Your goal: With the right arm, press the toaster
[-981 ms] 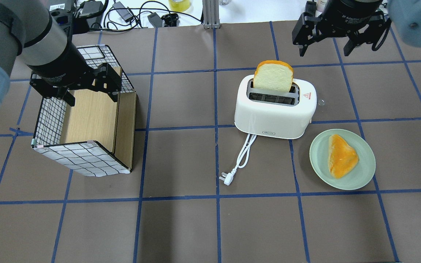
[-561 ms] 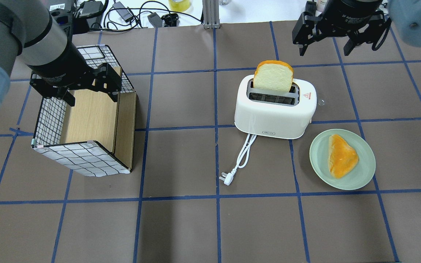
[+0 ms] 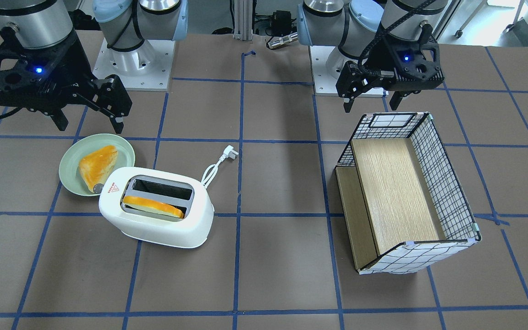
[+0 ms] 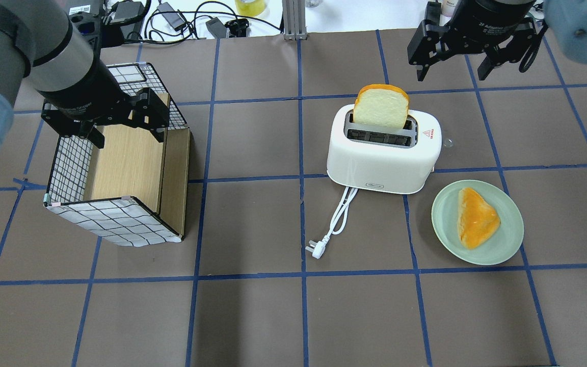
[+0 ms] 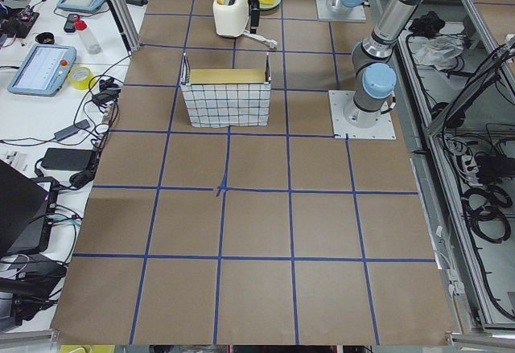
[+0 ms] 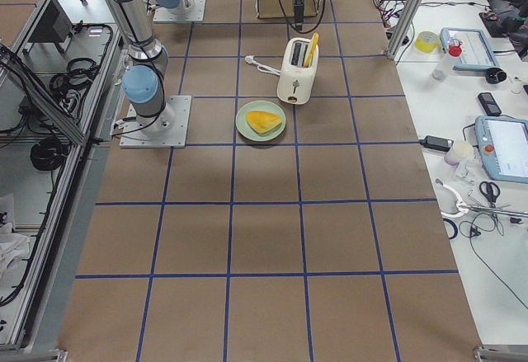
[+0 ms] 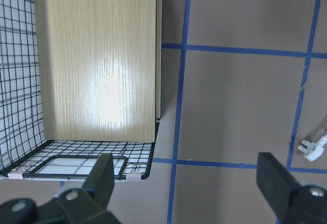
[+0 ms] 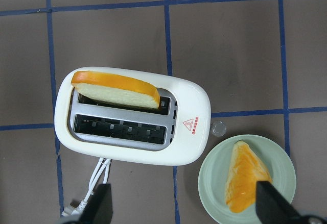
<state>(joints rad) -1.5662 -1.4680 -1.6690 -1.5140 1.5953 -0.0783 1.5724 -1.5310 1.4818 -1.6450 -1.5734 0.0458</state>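
Observation:
The white two-slot toaster (image 4: 380,165) stands mid-table, with a red triangle mark at its right end and a bread slice (image 4: 380,107) standing up in its far slot. It also shows in the front view (image 3: 154,227) and the right wrist view (image 8: 133,155). My right gripper (image 4: 450,71) is open and empty. It hangs high above the table beyond the toaster's right end, apart from it, and shows in the front view (image 3: 90,123) too. My left gripper (image 4: 128,133) is open and empty over the wire basket (image 4: 120,221).
A green plate (image 4: 477,257) with a toasted bread piece (image 4: 477,216) lies right of the toaster, close to its front corner. The white cord and plug (image 4: 315,251) trail toward the robot. A small round knob (image 4: 447,144) sits at the toaster's right end.
My right gripper has shifted only very slightly above the far right of the table. The toaster, bread, plate and left arm have not moved.

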